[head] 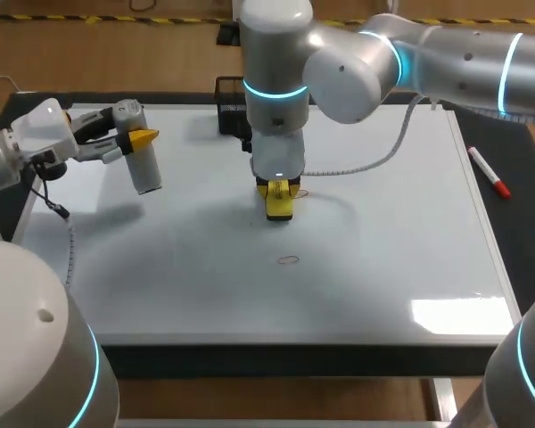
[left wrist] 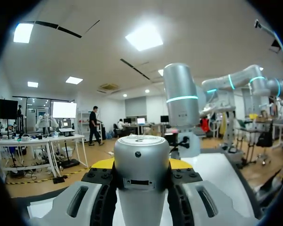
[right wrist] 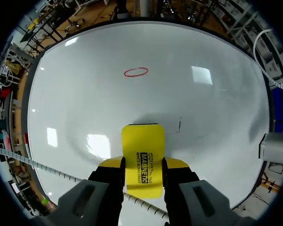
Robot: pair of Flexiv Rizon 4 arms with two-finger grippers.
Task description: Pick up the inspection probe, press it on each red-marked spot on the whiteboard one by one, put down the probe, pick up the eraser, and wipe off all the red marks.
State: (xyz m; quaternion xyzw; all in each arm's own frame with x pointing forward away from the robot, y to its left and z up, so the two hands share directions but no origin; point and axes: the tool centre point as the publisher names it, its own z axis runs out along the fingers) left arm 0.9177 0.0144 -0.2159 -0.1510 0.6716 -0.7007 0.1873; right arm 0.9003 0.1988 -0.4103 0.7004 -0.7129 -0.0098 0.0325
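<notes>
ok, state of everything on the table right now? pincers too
Left pincer: shut on the probe.
Probe: held clear above the whiteboard, tilted.
Right pincer: shut on the eraser.
Eraser: down at the whiteboard surface.
Red oval: not yet wiped, ahead of the eraser.
Marker: lying flat beside the whiteboard, untouched.

place: robotics lab; evidence: two robot arms (head: pixel 276 89) over tabletop whiteboard (head: pixel 383 267)
</notes>
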